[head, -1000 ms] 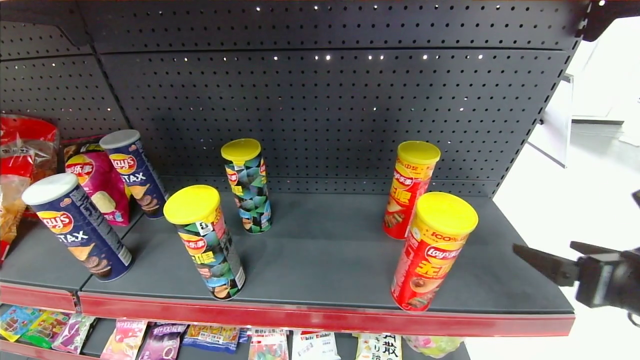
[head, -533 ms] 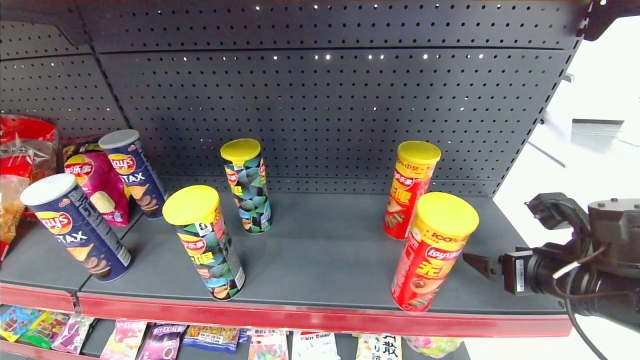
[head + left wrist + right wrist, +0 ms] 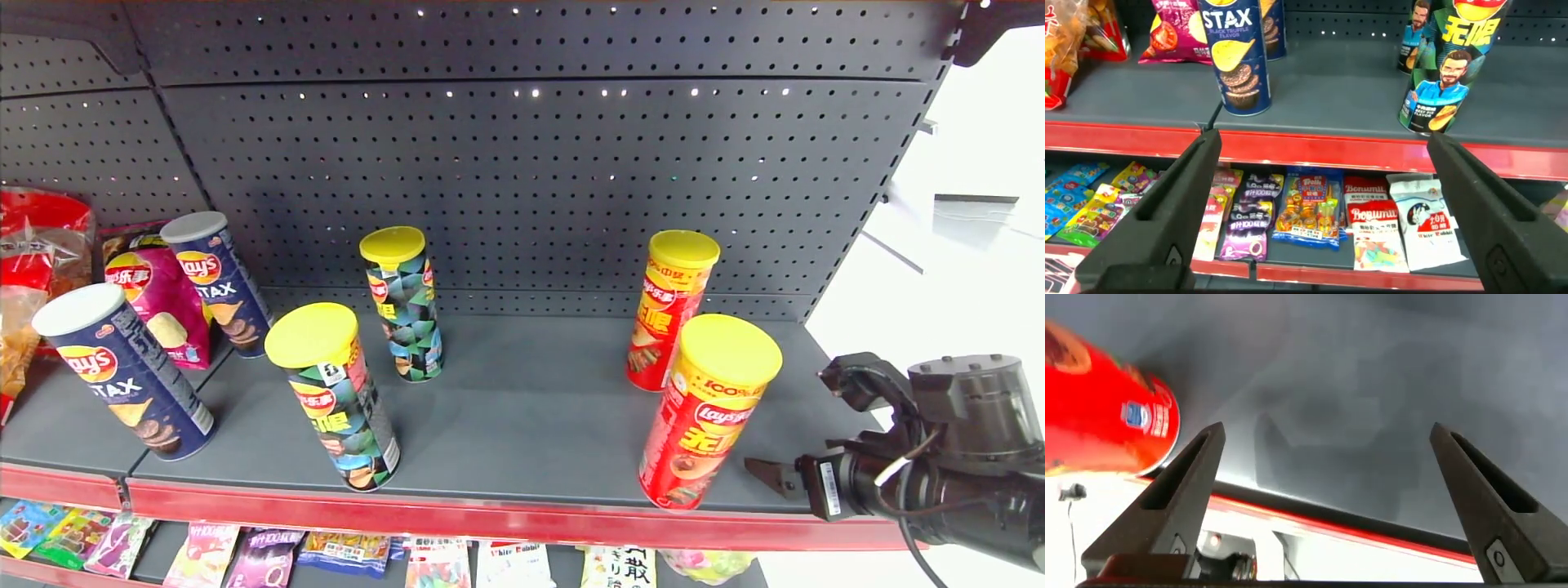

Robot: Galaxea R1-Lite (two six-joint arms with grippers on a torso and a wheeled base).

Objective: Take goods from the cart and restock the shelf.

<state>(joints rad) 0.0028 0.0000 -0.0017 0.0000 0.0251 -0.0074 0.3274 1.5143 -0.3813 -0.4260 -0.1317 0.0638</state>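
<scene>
The tall red cardboard crisp tube with a yellow plastic lid stands upright at the front right of the dark grey metal shelf with a red lip. Just beside it hangs the right gripper — jaws spread wide, nothing held. Placing looks finished; the next move likely calls for bringing the open right gripper closer to the tube. The left wrist view adds the left gripper — equally wide, empty — facing the lip above sweet packets.
</scene>
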